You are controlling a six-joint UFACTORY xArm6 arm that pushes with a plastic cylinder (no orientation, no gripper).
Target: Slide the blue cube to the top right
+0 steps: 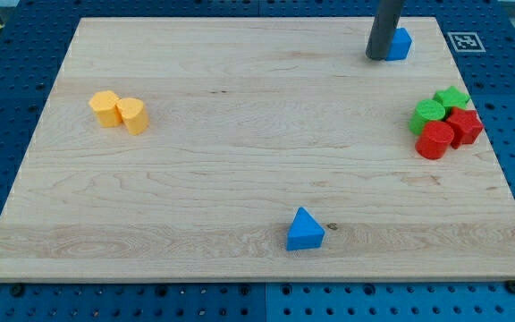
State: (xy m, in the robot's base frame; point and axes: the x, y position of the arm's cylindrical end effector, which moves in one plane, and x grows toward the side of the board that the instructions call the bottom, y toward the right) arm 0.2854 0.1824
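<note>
The blue cube (401, 43) sits near the view's top right of the wooden board (240, 152), partly hidden behind my rod. My tip (378, 57) rests on the board touching the cube's left side. A blue triangular block (305, 230) lies near the view's bottom centre, far from the tip.
Two yellow blocks (119, 111) sit together at the view's left. Two green blocks (440, 105) and two red blocks (450, 132) cluster at the right edge, below the cube. A marker tag (463, 40) lies off the board's top right corner.
</note>
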